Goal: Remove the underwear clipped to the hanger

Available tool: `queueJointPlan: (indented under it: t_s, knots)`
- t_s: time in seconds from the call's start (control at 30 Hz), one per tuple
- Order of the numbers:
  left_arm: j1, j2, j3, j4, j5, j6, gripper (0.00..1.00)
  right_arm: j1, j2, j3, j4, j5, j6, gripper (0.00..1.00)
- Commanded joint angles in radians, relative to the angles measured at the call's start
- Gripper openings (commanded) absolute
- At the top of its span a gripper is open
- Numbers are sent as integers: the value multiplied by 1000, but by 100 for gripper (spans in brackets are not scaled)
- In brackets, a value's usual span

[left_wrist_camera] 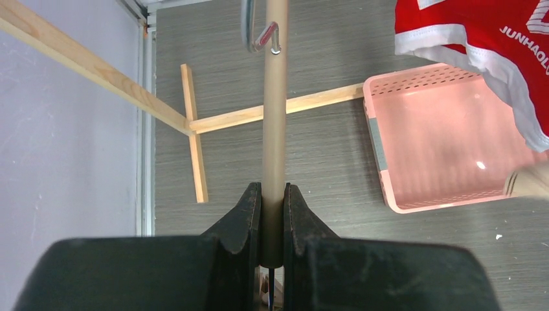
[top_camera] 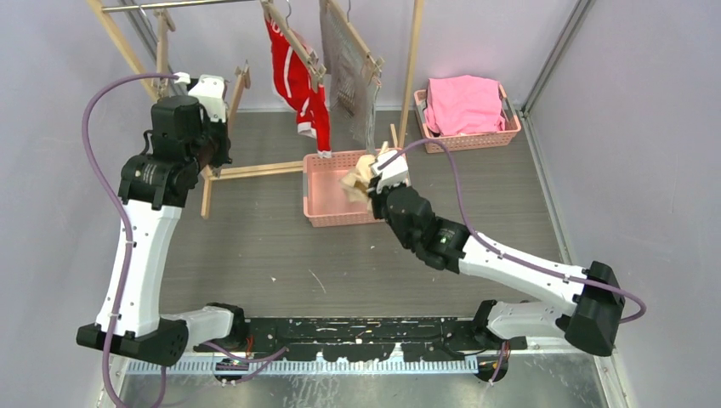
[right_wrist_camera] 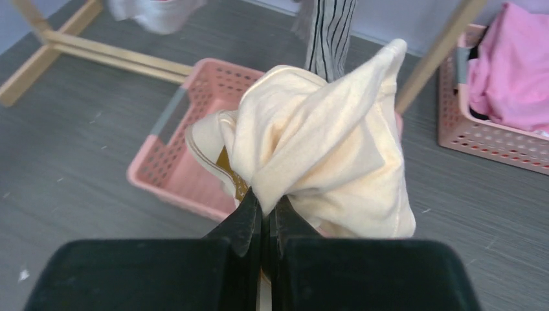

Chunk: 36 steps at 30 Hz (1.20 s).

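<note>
My right gripper (top_camera: 374,184) (right_wrist_camera: 267,204) is shut on the pale peach briefs (top_camera: 359,177) (right_wrist_camera: 324,142) and holds them bunched over the right edge of the pink basket (top_camera: 327,218) (right_wrist_camera: 162,173). The red briefs with white trim (top_camera: 298,85) (left_wrist_camera: 479,45) hang clipped to a wooden hanger on the rack. The grey-and-white striped briefs (top_camera: 353,68) (right_wrist_camera: 330,29) hang clipped to the hanger beside them. My left gripper (top_camera: 225,98) (left_wrist_camera: 273,191) is shut on the bar of a bare wooden hanger (top_camera: 239,87) (left_wrist_camera: 275,110), to the left of the red briefs.
The wooden rack's floor bars (top_camera: 255,170) (left_wrist_camera: 194,129) lie left of the pink basket, and its upright post (top_camera: 410,68) stands right of the striped briefs. A second basket (top_camera: 476,141) at the back right holds bright pink cloth (top_camera: 463,102) (right_wrist_camera: 511,71).
</note>
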Motion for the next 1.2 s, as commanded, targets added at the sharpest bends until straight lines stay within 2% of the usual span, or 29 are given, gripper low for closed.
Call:
queueJointPlan:
  t_s: [0.0, 0.2, 0.57, 0.63, 0.67, 0.7, 0.73, 0.77, 0.8, 0.83, 1.0, 1.17]
  knots:
    - [22, 6, 64, 62, 33, 20, 0, -102, 48, 41, 113, -63, -51, 1]
    - [70, 54, 142, 58, 77, 19, 0, -224, 217, 99, 207, -196, -37, 1]
    - [132, 180, 314, 70, 160, -9, 0, -272, 474, 200, 244, -229, -31, 3]
    - [141, 197, 344, 81, 166, -21, 0, -279, 523, 210, 234, -225, -33, 27]
    - [145, 206, 365, 85, 168, -26, 0, -280, 547, 214, 236, -220, -34, 31]
    - [149, 216, 379, 88, 168, -31, 0, -281, 568, 216, 235, -213, -36, 41]
    - [153, 223, 394, 92, 173, -33, 0, -281, 585, 219, 234, -204, -37, 60]
    - [157, 231, 407, 96, 175, -39, 0, -281, 597, 217, 234, -195, -39, 73]
    - [161, 237, 419, 100, 177, -41, 0, -280, 603, 212, 236, -189, -38, 81]
    - [167, 242, 435, 102, 180, -45, 0, -281, 602, 203, 242, -186, -36, 98]
    - [196, 268, 495, 115, 186, -58, 0, -281, 539, 131, 279, -204, -35, 100]
    - [210, 269, 480, 189, 179, -87, 0, -281, 480, 63, 311, -248, -28, 100]
